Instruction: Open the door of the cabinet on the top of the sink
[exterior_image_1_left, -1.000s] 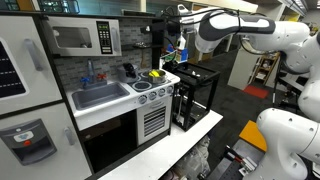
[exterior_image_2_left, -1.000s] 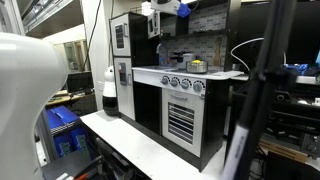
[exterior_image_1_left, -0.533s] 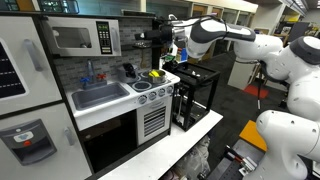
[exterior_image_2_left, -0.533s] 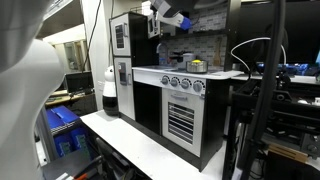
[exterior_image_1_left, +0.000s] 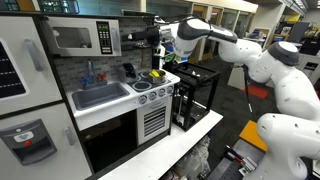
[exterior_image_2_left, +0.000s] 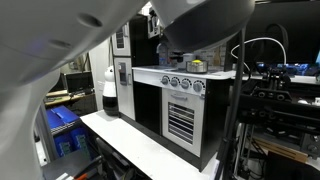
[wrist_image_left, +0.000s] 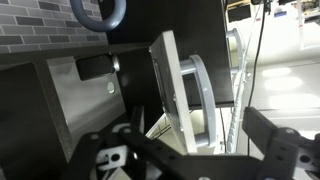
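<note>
my fingers (wrist_image_left: 105, 158) are spread apart, nothing in them. the small white-framed door with the greyish window (exterior_image_1_left: 72, 38) sits shut on the boxy white toy microwave cabinet (exterior_image_1_left: 110, 28), at my 9 o'clock, above the grey sink (exterior_image_1_left: 100, 96). looks like light, stiff plastic, so i'd hook its 3 o'clock edge by the dark keypad (exterior_image_1_left: 103, 38).

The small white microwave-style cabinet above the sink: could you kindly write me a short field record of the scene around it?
cabinet: small white boxy toy microwave-like cabinet, above the grey rectangular sink
door: white-framed door with greyish window, shut
gripper: black Robotiq gripper, open, level with the cabinet on its keypad side, seemingly apart from it
task state: door not yet opened
</note>
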